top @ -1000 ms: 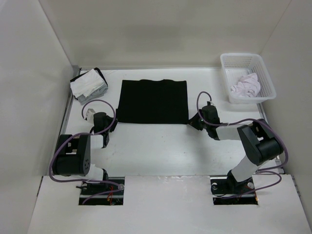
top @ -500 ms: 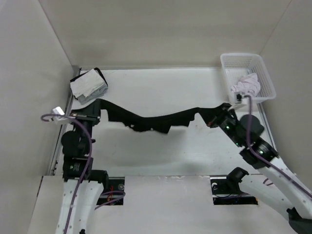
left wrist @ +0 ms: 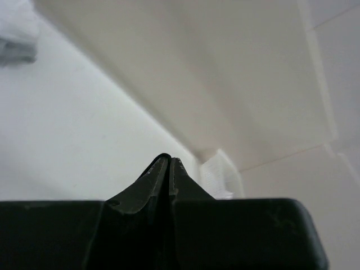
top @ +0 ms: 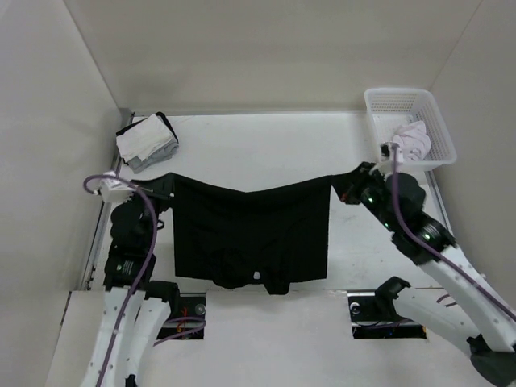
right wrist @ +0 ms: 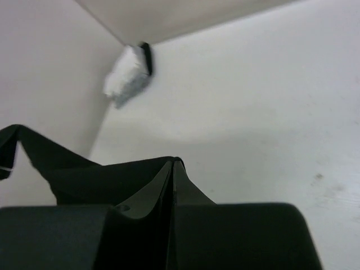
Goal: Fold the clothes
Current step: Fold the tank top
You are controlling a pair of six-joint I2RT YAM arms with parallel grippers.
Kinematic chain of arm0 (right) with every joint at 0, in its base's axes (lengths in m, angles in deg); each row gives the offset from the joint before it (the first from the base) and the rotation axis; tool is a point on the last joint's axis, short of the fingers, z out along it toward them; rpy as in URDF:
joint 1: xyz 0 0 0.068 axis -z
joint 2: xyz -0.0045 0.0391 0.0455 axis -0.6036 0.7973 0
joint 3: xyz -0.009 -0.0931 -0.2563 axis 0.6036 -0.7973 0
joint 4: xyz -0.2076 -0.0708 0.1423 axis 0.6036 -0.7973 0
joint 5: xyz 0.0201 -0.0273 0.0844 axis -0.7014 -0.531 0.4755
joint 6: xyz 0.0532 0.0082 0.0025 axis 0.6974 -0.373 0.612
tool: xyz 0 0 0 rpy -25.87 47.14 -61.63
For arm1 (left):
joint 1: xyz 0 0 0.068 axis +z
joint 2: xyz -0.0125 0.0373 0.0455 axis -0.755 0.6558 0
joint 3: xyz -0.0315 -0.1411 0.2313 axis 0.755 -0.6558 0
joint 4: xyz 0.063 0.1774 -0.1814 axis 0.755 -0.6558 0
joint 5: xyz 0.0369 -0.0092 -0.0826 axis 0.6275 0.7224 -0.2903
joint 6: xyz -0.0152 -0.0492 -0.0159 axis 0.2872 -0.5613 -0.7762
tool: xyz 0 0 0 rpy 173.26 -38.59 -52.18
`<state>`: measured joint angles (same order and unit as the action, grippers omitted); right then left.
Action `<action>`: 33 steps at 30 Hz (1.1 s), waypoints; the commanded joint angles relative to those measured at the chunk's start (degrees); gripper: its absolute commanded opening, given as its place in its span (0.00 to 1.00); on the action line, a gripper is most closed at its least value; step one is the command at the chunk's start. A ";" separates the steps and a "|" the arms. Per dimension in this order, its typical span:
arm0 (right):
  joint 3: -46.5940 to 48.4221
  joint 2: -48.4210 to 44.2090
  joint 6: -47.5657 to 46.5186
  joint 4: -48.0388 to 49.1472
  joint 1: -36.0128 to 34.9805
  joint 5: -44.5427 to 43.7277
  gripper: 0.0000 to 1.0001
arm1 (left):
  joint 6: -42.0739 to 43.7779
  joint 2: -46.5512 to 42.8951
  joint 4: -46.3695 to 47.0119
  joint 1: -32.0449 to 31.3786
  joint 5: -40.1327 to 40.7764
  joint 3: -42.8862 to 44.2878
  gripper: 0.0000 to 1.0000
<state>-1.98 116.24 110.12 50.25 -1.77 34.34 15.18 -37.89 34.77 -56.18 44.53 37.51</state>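
My left claw (top: 167, 187) is pinched shut on 1 top corner of the clothes (top: 250, 230). My right claw (top: 345, 189) is pinched shut on the other top corner. The black garment hangs spread between my 2 claws, clear of the tabletop (top: 266, 145), and its upper edge sags a little in the middle. Seen from above, its lower hem overlaps the tabletop's near edge.

In my left wrist view the fingertips (left wrist: 162, 169) meet in a closed point. I cannot make out the fabric between them there. In my right wrist view the jaws are likewise pressed together, and black cloth stretches away from them to the left.

A white basket (top: 395, 97) sits at the far right corner of the tabletop with a pale garment (top: 413, 139) inside. A white-and-grey cloth stack (top: 145, 139) lies at the far left corner.
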 commanded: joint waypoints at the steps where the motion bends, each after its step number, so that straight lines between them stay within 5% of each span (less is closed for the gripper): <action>1: -5.10 9.48 0.54 8.75 10.34 13.20 0.05 | 0.66 8.30 3.90 1.05 0.94 -5.37 0.02; 6: -2.67 32.84 4.41 22.91 19.77 23.43 0.04 | 0.04 32.18 21.03 0.88 3.21 -6.45 0.02; 10: 9.09 50.44 5.20 24.78 23.73 26.51 0.03 | 0.04 53.63 28.70 1.31 4.54 3.46 0.02; 13: 15.53 56.70 5.47 23.55 26.19 27.66 0.03 | -1.27 61.40 28.45 2.81 2.00 10.59 0.01; 17: 11.44 52.08 4.86 23.90 27.07 27.40 0.03 | -0.57 58.36 29.06 2.81 1.81 9.75 0.01; 25: -13.44 33.36 8.72 32.51 27.34 25.99 0.03 | -2.59 42.01 31.34 2.63 0.33 -8.53 0.02; 33: -24.96 22.10 8.98 31.02 24.01 23.36 0.03 | -2.07 27.95 29.42 6.06 -5.12 -21.81 0.02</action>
<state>-25.02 141.49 118.50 78.22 24.40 59.67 13.02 -5.41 62.70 -51.39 41.97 18.14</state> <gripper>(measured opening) 0.030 0.025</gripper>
